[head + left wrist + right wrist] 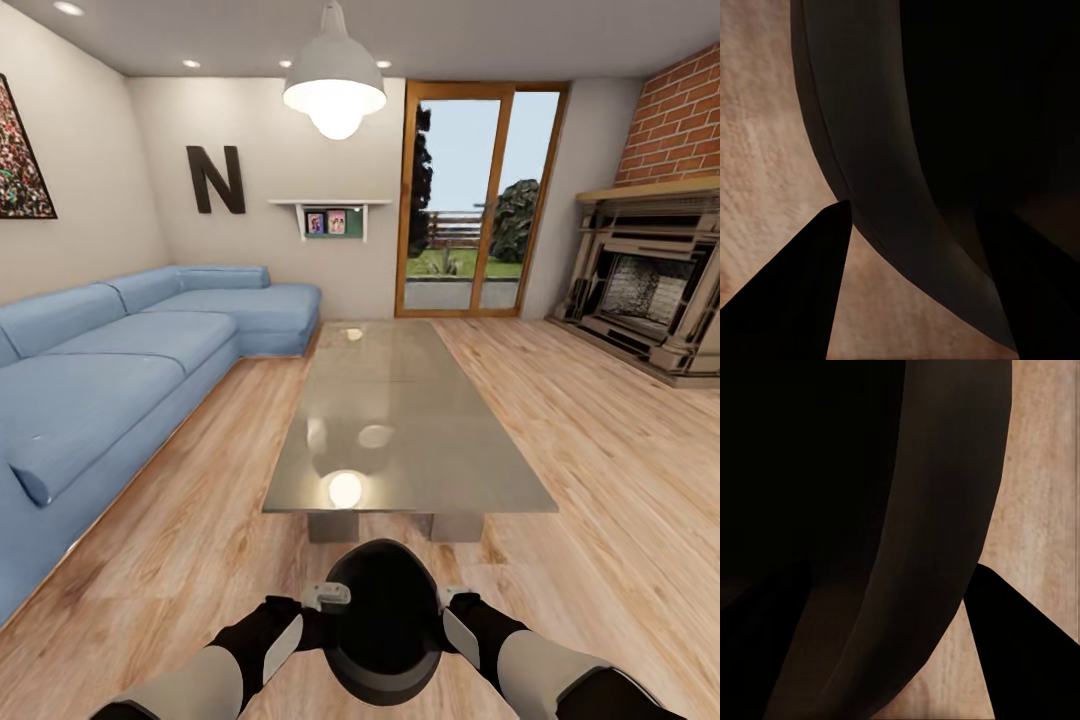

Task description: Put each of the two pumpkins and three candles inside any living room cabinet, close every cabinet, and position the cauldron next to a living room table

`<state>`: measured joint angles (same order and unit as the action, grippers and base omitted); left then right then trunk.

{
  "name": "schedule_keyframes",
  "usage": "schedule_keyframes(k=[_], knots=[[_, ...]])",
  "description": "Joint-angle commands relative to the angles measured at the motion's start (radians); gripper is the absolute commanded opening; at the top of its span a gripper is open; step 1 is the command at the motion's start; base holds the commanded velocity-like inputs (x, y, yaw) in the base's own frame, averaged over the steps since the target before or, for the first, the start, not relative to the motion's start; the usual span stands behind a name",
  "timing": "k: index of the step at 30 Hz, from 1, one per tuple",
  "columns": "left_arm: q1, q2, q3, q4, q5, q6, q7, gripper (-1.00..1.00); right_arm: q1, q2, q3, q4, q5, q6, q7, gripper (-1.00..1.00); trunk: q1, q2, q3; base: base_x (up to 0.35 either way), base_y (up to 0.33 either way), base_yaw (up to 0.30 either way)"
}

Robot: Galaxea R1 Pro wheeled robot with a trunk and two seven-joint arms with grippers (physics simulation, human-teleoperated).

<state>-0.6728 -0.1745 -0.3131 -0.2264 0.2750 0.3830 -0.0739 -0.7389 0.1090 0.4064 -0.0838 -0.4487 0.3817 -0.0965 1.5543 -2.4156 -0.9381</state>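
Head view shows the matte black round cauldron with a wide mouth (pixel 385 622) low in the middle, held up between both arms above the light wood plank floor (pixel 600 430). The left gripper (pixel 322 612) meets the pot's rim on one side and the right gripper (pixel 448 612) meets it on the opposite side. In the left wrist view one dark finger (pixel 787 292) stands outside the curved wall of the pot (pixel 862 150) and the other dark shape sits inside the mouth, so this gripper pinches the wall. The right wrist view is the same: one finger (pixel 1024 652) outside the wall (pixel 937 510), the other inside in shadow, pinching the rim.

Just ahead of the pot is the near short edge of the low, long coffee table with a grey-tinted glass top (pixel 400 420), standing on grey slab legs (pixel 333 525). The pot is near this edge but apart from it.

On the left, the blue corner sofa (pixel 110 380) runs along the wall, with a strip of bare floor between it and the table's long edge. On the right, the floor is wide open up to the brick fireplace (pixel 650 290). Behind the table's far edge is a wood-framed glass door (pixel 480 200). A white pendant lamp (pixel 334 85) hangs over the table, and a black letter N (pixel 215 180) is on the wall.
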Motion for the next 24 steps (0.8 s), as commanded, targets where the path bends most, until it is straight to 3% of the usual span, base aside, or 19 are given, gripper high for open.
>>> schedule_keyframes(k=[1,11,16,24], knots=[[-0.001,0.0,0.008,0.006,-0.023,0.002,0.005,-1.0,-0.001,0.0,-0.008,-0.01,-0.011,-0.004,-0.005,-1.0,0.0,-0.001,-0.001,0.024,-0.015,-0.001],[-0.001,0.0,0.008,0.007,-0.023,0.002,0.005,-1.0,0.0,0.0,-0.008,-0.01,-0.011,-0.004,-0.005,-1.0,0.0,-0.001,-0.003,0.06,-0.023,0.0],[-0.001,0.0,0.008,0.007,-0.023,0.002,0.005,-1.0,0.0,0.0,-0.008,-0.01,-0.011,-0.004,-0.005,-1.0,0.0,-0.001,-0.01,0.215,-0.077,0.0],[-0.001,0.0,0.008,0.007,-0.023,0.002,0.005,-1.0,0.0,0.0,-0.008,-0.01,-0.011,-0.004,-0.005,-1.0,0.0,-0.001,-0.022,0.03,-0.011,0.0]])
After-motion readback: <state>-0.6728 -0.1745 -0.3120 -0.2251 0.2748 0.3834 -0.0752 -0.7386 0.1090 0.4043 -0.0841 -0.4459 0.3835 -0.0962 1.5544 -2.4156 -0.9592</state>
